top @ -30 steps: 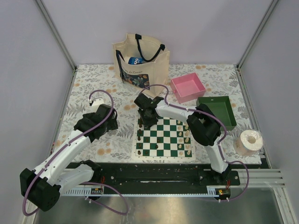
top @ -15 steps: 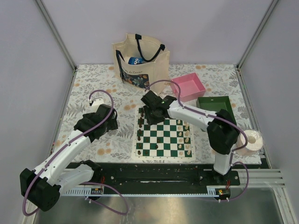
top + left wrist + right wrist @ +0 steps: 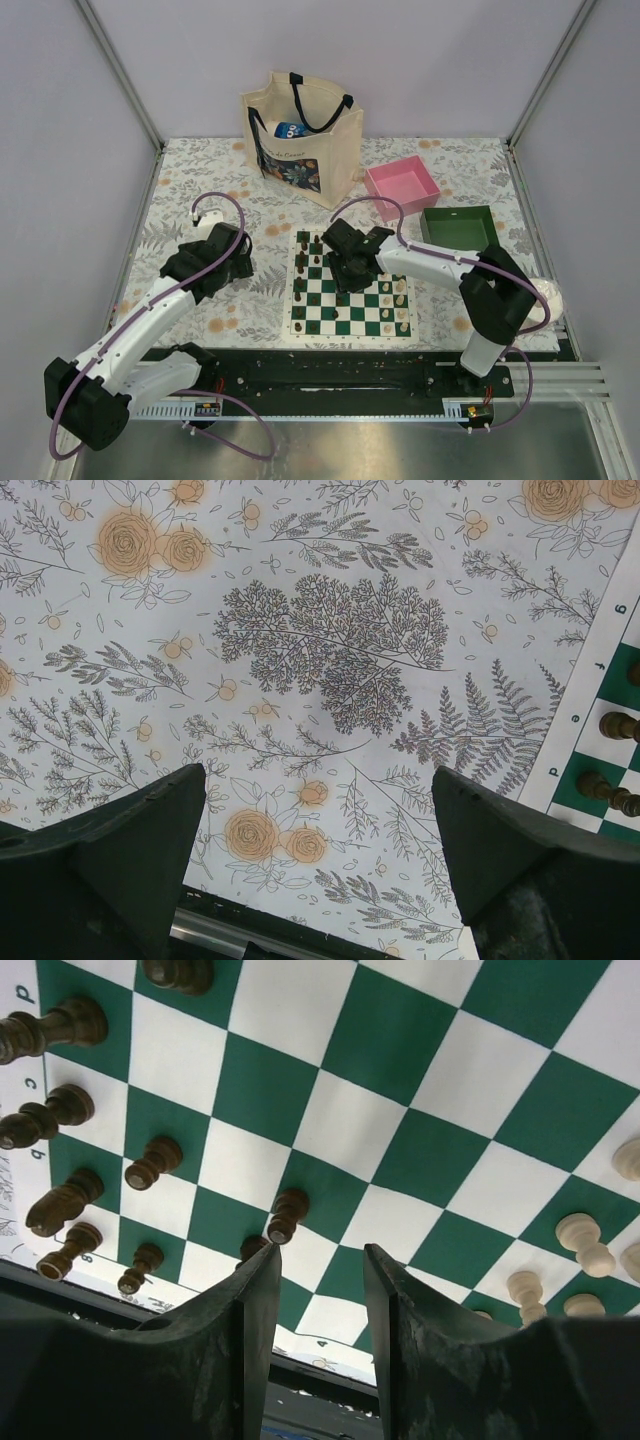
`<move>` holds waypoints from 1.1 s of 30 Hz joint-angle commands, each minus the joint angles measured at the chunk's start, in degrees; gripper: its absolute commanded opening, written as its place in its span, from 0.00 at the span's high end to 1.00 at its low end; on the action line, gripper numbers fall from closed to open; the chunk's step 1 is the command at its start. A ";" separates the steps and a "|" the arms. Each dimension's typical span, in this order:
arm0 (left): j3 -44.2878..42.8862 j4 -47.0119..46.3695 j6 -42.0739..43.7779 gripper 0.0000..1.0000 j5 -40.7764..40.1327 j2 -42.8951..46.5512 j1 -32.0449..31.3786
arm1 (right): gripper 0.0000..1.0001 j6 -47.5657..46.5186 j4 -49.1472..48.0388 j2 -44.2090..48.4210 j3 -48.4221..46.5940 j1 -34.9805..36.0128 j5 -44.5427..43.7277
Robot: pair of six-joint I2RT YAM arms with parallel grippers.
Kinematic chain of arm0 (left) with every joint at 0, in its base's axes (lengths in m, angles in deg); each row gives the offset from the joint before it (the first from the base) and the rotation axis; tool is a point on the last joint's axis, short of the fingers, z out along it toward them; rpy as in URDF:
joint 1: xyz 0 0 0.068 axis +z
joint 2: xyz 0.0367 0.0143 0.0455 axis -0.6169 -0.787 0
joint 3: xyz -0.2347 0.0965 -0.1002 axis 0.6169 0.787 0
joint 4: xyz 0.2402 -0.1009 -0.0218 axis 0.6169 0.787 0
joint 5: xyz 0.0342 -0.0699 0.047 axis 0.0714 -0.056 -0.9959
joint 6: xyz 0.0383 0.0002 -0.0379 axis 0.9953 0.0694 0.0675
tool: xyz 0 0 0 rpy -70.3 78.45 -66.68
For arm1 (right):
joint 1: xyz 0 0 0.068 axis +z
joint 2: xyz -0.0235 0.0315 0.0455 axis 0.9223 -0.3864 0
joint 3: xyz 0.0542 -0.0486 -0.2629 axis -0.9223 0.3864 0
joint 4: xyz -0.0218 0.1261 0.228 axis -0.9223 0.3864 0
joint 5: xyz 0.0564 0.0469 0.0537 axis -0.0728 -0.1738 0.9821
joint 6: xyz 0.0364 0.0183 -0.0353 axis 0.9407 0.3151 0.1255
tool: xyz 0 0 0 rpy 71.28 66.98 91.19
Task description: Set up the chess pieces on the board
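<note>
Right gripper [image 3: 320,1258]: my jaws stood slightly apart, empty, over the board [image 3: 440,1090].
Left gripper [image 3: 318,775]: wide apart, empty.
Care: I had to descend straight, perhaps onto the dark pawn [image 3: 288,1215].

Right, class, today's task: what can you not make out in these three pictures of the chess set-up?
- Top view: the right arm covers part of the board, so the squares beneath it are hidden.
- Top view: the chess pieces are too small to name.
- Left wrist view: the frame's right edge cuts off most of the board.
- Right wrist view: the jaws half-hide one dark piece.
</note>
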 commanded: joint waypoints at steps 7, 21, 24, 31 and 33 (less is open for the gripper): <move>-0.85 -1.48 0.37 0.01 -0.84 -0.62 0.19 | 0.52 1.63 -2.91 -1.56 -1.71 1.90 1.87; -0.85 -1.40 0.46 0.01 -0.92 -0.62 0.28 | 0.54 0.58 -2.90 -5.17 -2.85 2.17 1.07; -0.94 -1.48 0.46 0.01 -0.84 -0.88 0.28 | 0.56 0.58 -2.91 -5.69 -2.85 2.26 1.16; -1.03 -1.48 0.55 0.01 -0.92 -0.97 0.28 | 0.64 0.23 -2.91 -5.87 -2.76 2.26 1.77; -1.12 -1.48 0.55 0.01 -1.01 -1.06 0.28 | 0.67 0.05 -2.82 -5.87 -2.94 2.25 2.21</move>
